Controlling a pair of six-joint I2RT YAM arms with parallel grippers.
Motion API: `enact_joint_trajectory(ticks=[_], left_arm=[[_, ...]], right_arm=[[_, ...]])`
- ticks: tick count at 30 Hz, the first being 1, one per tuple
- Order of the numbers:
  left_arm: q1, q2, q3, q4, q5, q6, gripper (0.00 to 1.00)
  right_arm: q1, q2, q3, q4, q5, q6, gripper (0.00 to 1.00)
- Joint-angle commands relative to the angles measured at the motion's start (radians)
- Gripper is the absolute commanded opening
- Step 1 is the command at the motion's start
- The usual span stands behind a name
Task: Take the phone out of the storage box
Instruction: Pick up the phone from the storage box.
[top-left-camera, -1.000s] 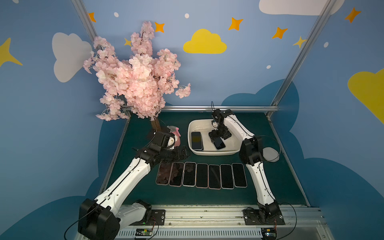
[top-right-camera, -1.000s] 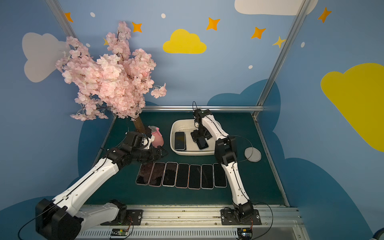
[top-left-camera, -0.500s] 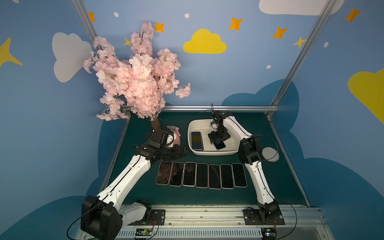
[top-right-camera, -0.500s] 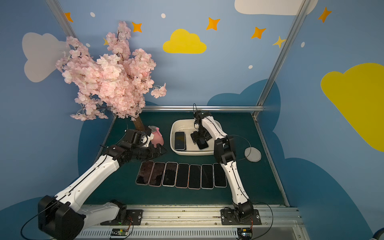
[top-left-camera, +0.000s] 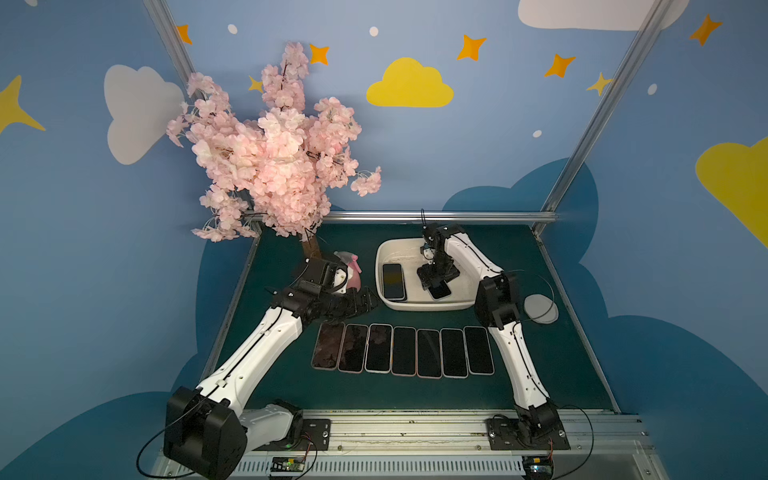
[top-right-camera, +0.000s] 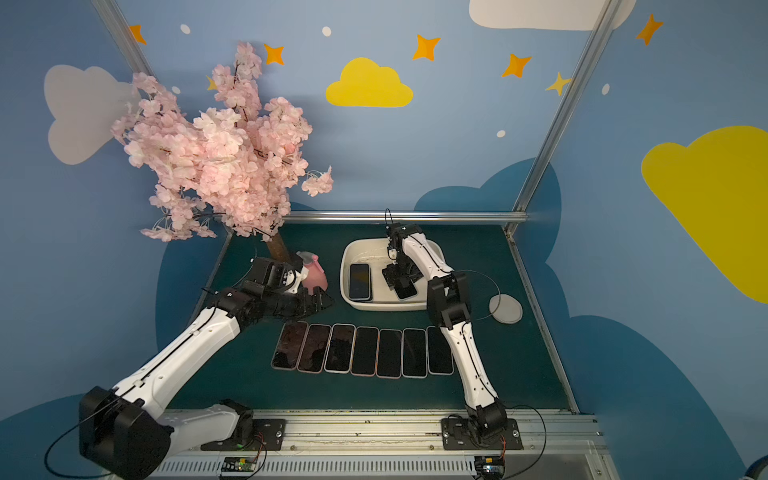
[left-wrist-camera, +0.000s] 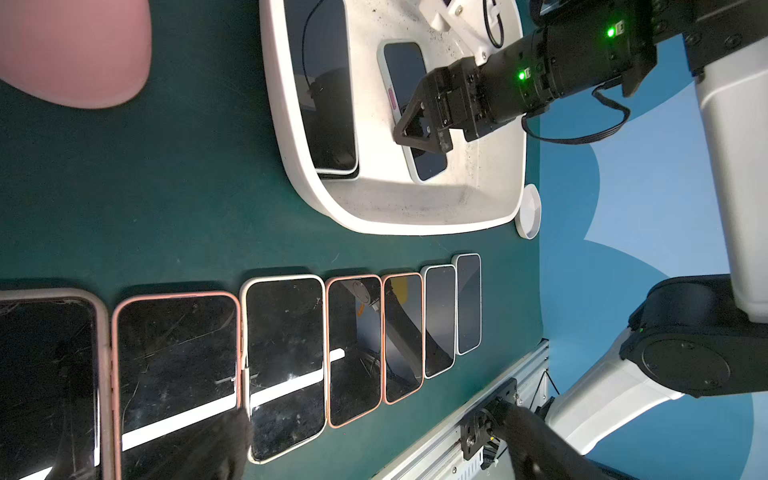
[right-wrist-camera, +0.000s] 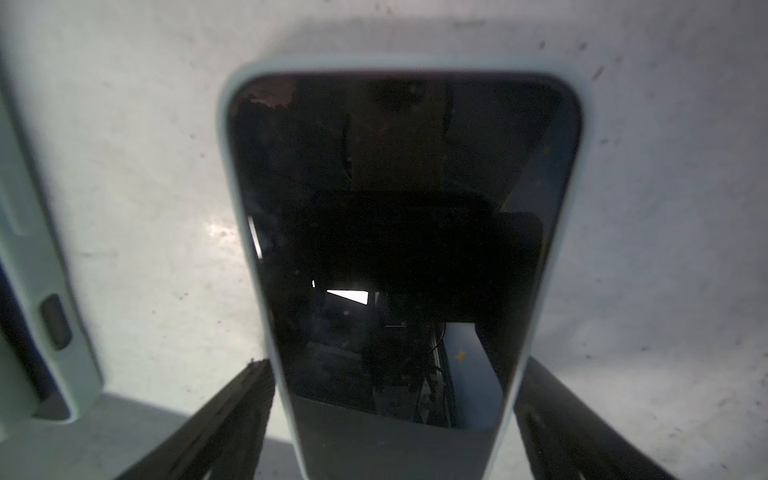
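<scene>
The cream-white storage box (top-left-camera: 419, 308) (top-right-camera: 386, 306) (left-wrist-camera: 374, 224) stands at the back of the green table. A phone (top-left-camera: 441, 290) (top-right-camera: 407, 290) (left-wrist-camera: 405, 62) (right-wrist-camera: 395, 166) in a pale case lies screen-up on the box floor. My right gripper (top-left-camera: 436, 284) (top-right-camera: 401, 284) (left-wrist-camera: 419, 133) (right-wrist-camera: 392, 374) reaches down into the box, one finger against each long edge of this phone. Another phone (top-left-camera: 393, 280) (top-right-camera: 359, 280) (left-wrist-camera: 332, 104) lies by the box's left wall. My left gripper (top-left-camera: 365, 301) (top-right-camera: 320, 303) (left-wrist-camera: 382, 449) hovers open and empty left of the box, above the row's left end.
Several phones (top-left-camera: 403, 351) (top-right-camera: 365, 351) lie side by side in a row in front of the box. A pink spray bottle (top-left-camera: 353, 274) (top-right-camera: 313, 274) and a cherry-blossom tree (top-left-camera: 274, 149) stand at the back left. A white disc (top-left-camera: 540, 308) (top-right-camera: 505, 308) lies right of the box.
My right gripper's jaws have narrowed onto the phone's edges inside the box. The left arm has shifted only slightly.
</scene>
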Motion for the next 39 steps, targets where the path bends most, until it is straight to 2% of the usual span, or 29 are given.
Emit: enact_joint_trajectory(ticks=[1,3,8,13,20,25,32,36,39], left_arm=[[0.007,-0.003,0.024,-0.023,0.015,0.016,0.99],[0.01,-0.014,0.02,-0.026,0.014,0.016,0.99],[0.015,-0.038,-0.001,-0.023,0.012,0.008,0.99],[0.017,-0.043,-0.002,-0.023,0.016,0.005,0.99],[0.017,-0.056,-0.005,-0.023,0.023,-0.001,0.99],[0.017,-0.074,-0.015,-0.021,0.024,-0.007,0.99],[0.017,-0.092,-0.034,0.006,0.043,-0.024,0.99],[0.016,-0.085,-0.031,0.028,0.068,-0.027,0.99],[0.009,-0.071,-0.028,0.057,0.097,-0.023,0.99]], right_arm=[[0.0,0.055,-0.002,0.007,-0.02,-0.004,0.79],[0.0,0.052,-0.006,0.006,-0.02,-0.001,0.71],[0.0,0.023,-0.007,0.002,0.009,0.015,0.68],[-0.003,-0.027,0.006,0.006,0.013,0.045,0.6],[-0.02,-0.121,0.019,0.044,-0.031,0.07,0.59],[-0.044,-0.19,0.019,0.076,-0.047,0.136,0.59],[-0.098,-0.269,0.016,0.088,-0.183,0.175,0.58],[-0.139,-0.355,-0.046,0.088,-0.216,0.218,0.58],[-0.178,-0.454,-0.15,0.081,-0.214,0.239,0.58]])
